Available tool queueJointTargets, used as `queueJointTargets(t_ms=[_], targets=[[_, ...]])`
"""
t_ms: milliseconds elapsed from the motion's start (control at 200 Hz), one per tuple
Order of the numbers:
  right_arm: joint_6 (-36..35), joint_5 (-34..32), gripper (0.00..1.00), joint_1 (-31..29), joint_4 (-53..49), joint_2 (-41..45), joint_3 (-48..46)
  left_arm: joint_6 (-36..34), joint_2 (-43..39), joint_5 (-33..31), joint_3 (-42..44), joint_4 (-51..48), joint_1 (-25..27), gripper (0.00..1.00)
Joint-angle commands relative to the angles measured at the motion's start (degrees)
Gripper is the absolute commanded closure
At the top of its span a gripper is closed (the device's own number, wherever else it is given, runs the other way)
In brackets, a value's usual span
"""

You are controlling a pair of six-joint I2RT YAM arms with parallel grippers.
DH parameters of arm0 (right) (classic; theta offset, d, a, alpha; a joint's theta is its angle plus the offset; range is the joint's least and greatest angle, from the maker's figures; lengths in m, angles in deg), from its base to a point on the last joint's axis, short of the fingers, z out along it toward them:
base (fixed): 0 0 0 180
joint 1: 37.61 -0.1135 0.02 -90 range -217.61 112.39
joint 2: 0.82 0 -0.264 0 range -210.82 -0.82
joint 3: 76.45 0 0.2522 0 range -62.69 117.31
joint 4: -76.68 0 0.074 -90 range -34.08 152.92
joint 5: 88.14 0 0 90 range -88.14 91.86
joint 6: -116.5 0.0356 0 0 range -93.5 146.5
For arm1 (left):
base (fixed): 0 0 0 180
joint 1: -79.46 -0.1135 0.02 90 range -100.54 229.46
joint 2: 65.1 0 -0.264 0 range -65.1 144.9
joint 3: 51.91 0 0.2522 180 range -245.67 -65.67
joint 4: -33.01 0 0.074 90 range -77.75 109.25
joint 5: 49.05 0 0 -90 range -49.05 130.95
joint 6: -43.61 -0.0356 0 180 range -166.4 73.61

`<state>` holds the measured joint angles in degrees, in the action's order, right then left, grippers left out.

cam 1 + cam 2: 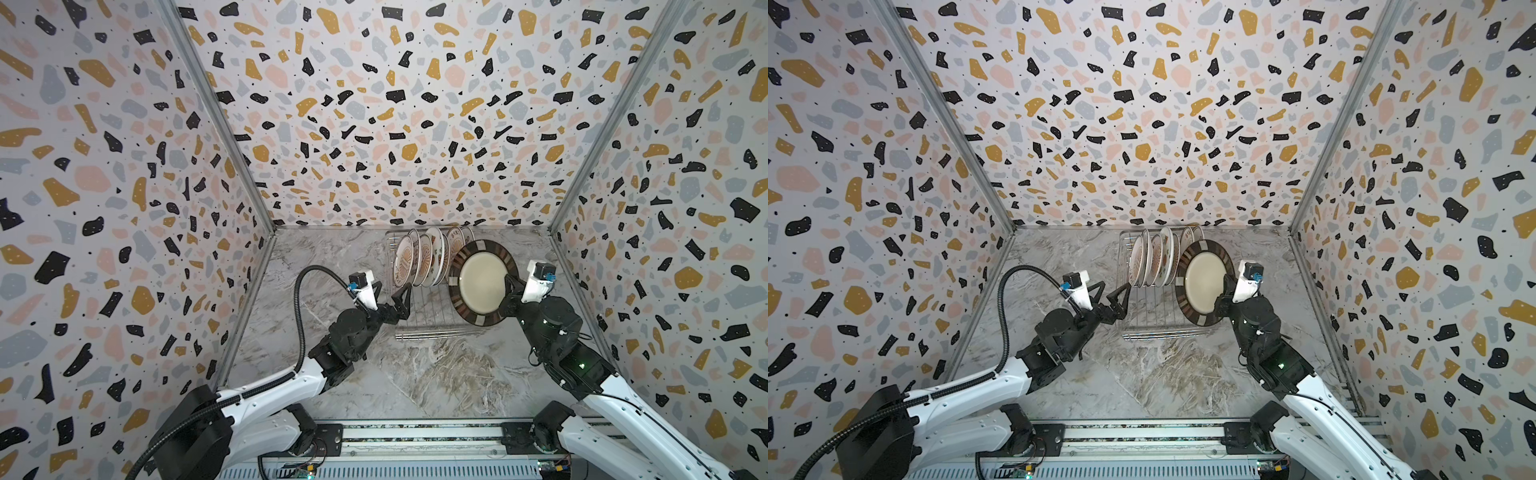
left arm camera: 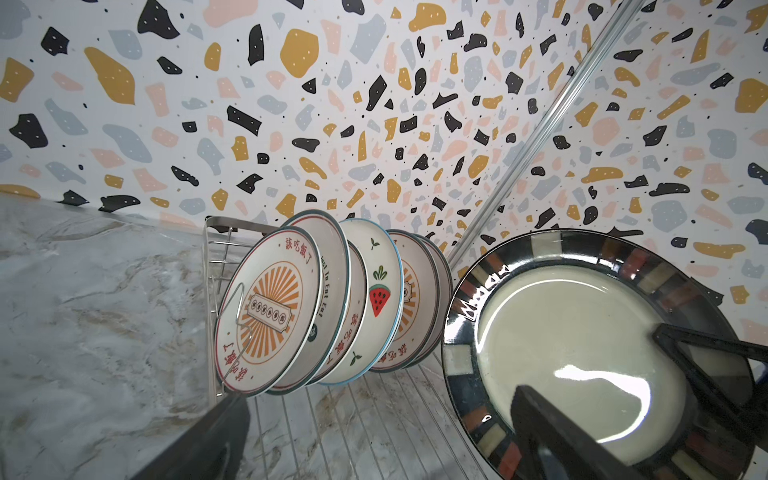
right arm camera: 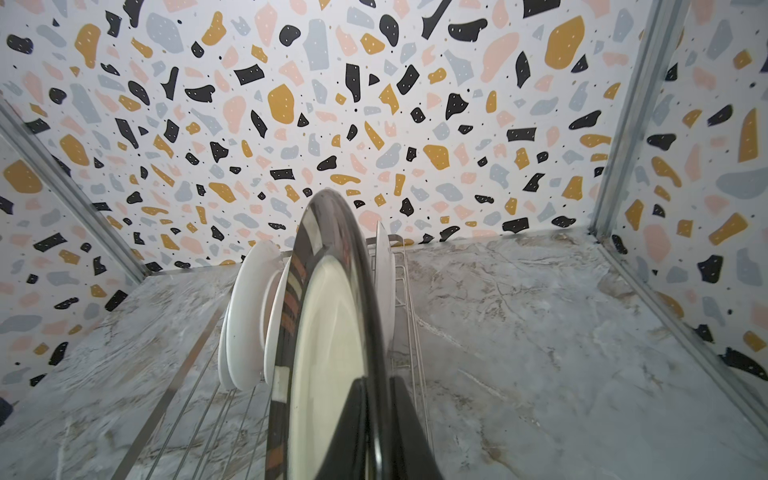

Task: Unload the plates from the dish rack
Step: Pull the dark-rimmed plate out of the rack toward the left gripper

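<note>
Tabletop (image 1: 415, 382): grey marble | left gripper (image 1: 395, 297): jaws spread wide, empty, left of centre, just beside the nearest of the sunburst plates (image 1: 402, 266) | dish rack (image 1: 430, 320): centre | sunburst plates and watermelon plate (image 2: 376, 291): on edge in the rack's far half | mosaic-rimmed plate (image 1: 482, 282): tilted, right of the row | right gripper (image 1: 509, 286): pinching its right rim.

Between my right fingers (image 3: 409, 440) sits a round glossy ceramic plate (image 1: 484, 282): cream centre, black rim tiled brown, red and cream. Beyond my left fingers (image 2: 199, 440) I see round white ceramic plates (image 2: 270, 311) with orange sunbursts, red characters, one red watermelon.
</note>
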<state>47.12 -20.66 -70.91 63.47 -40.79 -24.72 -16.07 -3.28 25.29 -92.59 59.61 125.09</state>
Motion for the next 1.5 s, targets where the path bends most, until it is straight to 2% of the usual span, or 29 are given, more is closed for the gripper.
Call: queueJointTargets(t_ms=[0,180,360,441,686,731,821,956,1196,1277,1362,1432,1492], targets=[[7.8,13.1,1.00,3.5,10.2,2.3,-0.4,1.0,-2.3,3.0,3.0,3.4,0.0,0.00],[13.8,25.2,1.00,8.4,16.3,3.1,-5.3,0.9,-4.9,7.0,4.3,1.8,0.1,0.00],[19.3,33.3,1.00,9.4,23.5,1.3,-7.9,2.4,-4.3,13.6,4.3,2.3,0.1,0.00],[21.5,37.3,1.00,9.5,27.4,-1.3,-8.3,2.8,-2.9,14.2,3.1,0.7,0.1,0.00],[26.7,41.5,1.00,9.5,37.6,-7.5,-10.5,6.2,1.5,14.2,2.9,2.3,0.1,0.02],[27.4,42.3,1.00,9.5,39.5,-8.3,-10.9,7.5,2.3,15.0,3.7,5.1,0.1,0.06],[28.4,43.1,1.00,9.5,42.4,-9.5,-11.5,10.1,3.8,17.5,4.3,9.0,0.1,0.19],[28.1,44.2,1.00,9.5,44.1,-10.5,-11.6,12.3,4.4,20.0,4.2,10.6,0.1,0.26],[28.5,46.2,1.00,9.6,47.2,-13.0,-12.2,15.6,5.0,18.8,5.4,13.6,0.1,0.69],[29.0,47.2,1.00,9.5,48.4,-13.9,-12.6,16.1,5.5,18.8,5.1,13.6,0.1,0.71],[29.5,47.7,1.00,9.6,49.9,-14.6,-13.5,17.1,5.8,19.0,5.5,14.8,0.1,0.79],[29.9,47.7,1.00,9.8,50.7,-15.1,-13.9,17.8,5.4,18.6,5.7,15.1,0.1,0.80],[30.1,47.7,1.00,9.7,50.9,-15.8,-13.9,19.1,5.0,18.7,6.2,16.2,0.1,0.88]])
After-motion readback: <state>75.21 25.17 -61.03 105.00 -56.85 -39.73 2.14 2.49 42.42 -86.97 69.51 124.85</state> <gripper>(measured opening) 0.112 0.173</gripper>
